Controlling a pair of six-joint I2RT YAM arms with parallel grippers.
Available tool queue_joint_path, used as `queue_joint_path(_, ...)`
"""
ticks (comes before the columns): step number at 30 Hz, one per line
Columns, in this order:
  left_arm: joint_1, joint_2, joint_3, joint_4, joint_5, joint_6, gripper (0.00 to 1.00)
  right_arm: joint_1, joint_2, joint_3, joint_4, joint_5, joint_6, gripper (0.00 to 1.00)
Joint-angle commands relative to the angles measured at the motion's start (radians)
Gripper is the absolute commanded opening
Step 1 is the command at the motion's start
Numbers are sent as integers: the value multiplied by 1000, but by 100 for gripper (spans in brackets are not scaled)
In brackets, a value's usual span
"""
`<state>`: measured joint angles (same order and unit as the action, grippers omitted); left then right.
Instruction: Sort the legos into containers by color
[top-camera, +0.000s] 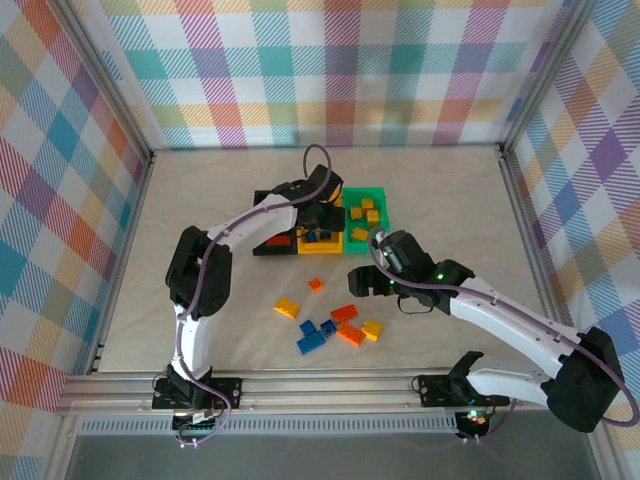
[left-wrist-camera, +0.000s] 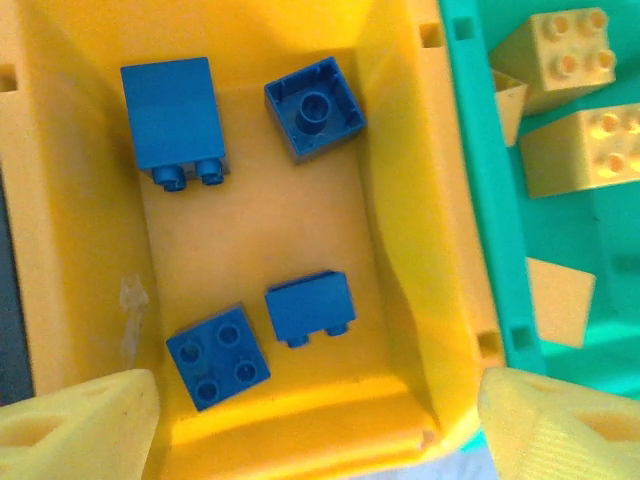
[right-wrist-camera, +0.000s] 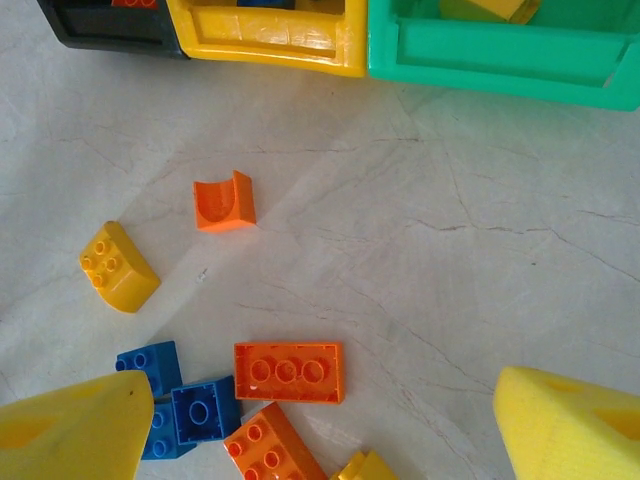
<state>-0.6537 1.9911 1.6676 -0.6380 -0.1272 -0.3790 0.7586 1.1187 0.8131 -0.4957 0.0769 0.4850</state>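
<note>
Though half-hidden overhead, yellow bin holds four blue legos.

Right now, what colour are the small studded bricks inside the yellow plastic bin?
All four bricks are blue; the left wrist view shows them best.

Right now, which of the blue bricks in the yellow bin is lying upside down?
The blue brick top right in the left wrist view, nearest the green bin: its hollow underside faces up. The others show studs.
</note>
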Motion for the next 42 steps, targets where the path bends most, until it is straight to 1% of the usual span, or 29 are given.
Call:
queue_joint_path(1, -30, -158, -53, 16, 51, -13, 94, -4, 17, -12, -38, -11, 17, 87)
queue_joint_path(2, -40, -197, -83, 27, 55, -16, 100, -4, 22, -15, -54, -10, 26, 86)
queue_joint_path(5, -68, -318, -201, 70, 69, -35, 100, -4, 33, -47, -84, -35, 44, 82)
queue_joint_path(8, -91, -440, -339, 115, 79, -64, 100, 0, 43, -91, -104, -101, 48, 78)
queue_joint_path(11, -105, -531, -462, 135, 88, -91, 100, 23, 70, -123, -124, -159, 62, 76)
queue_joint_path(16, -108, -641, -603, 163, 94, -127, 100, 80, 121, -166, -103, -147, 89, 76)
queue_joint_path(21, -109, -681, -661, 164, 81, -133, 100, 111, 197, -154, -81, -114, 90, 77)
queue_joint_path(25, -109, -689, -678, 157, 69, -135, 100, 118, 239, -149, -76, -81, 93, 74)
queue_joint_path(29, -108, -700, -686, 156, 61, -134, 100, 118, 239, -142, -73, -34, 108, 69)
queue_joint_path(35, -106, -710, -692, 146, 48, -134, 100, 116, 241, -127, -115, 73, 150, 58)
queue_joint_path(38, -106, -708, -697, 147, 49, -135, 100, 116, 246, -129, -109, 57, 149, 57)
queue_joint_path(40, -106, -706, -699, 150, 53, -137, 100, 116, 245, -137, -86, 21, 141, 54)
queue_joint_path(42, -105, -706, -701, 147, 52, -140, 100, 117, 230, -150, -59, -20, 138, 54)
